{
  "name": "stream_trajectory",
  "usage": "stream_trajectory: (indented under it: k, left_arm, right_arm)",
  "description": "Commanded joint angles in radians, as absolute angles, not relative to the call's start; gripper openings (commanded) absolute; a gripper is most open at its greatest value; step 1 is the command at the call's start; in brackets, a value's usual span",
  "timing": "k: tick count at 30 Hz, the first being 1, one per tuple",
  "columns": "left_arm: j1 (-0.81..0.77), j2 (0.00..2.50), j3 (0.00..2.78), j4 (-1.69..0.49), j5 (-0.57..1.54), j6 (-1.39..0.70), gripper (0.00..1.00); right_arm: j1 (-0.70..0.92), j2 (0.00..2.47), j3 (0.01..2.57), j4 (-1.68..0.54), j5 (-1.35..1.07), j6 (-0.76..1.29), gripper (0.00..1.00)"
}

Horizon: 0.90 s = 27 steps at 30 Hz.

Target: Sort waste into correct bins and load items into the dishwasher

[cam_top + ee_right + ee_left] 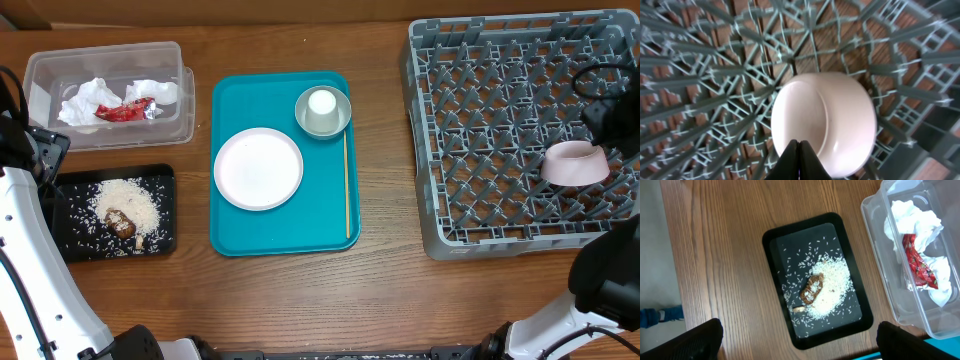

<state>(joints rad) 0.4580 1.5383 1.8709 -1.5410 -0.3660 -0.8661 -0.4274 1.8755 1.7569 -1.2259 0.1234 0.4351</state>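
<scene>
Dish (575,163) leans in the rack (480,90) at three o'clock; the right claw (799,159), pressed together at its rim, should seat it steadily upright before backing off. Left claw (799,330) hangs spread.

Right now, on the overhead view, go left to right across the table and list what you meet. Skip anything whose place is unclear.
clear tub → large white plate → small white cup → wooden stick → pinkish dish
</scene>
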Motion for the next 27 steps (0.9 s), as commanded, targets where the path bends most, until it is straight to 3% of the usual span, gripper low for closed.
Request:
stream_trajectory:
  k: [1, 15, 27]
  left_arm:
    - [0.456, 1.531, 1.869, -1.543, -0.363, -0.887, 1.0]
    - [0.456, 1.531, 1.869, -1.543, -0.362, -0.887, 1.0]
    - [0.456, 1.531, 1.869, -1.543, -0.363, -0.887, 1.0]
  right_arm:
    - [-0.429, 1.863, 1.707, -1.213, 0.104, 0.419, 0.04]
    - [-0.434, 1.863, 1.7, -1.279, 0.12, 0.424, 0.04]
    - [-0.46, 1.862, 1.685, -1.399, 0.247, 0.559, 0.04]
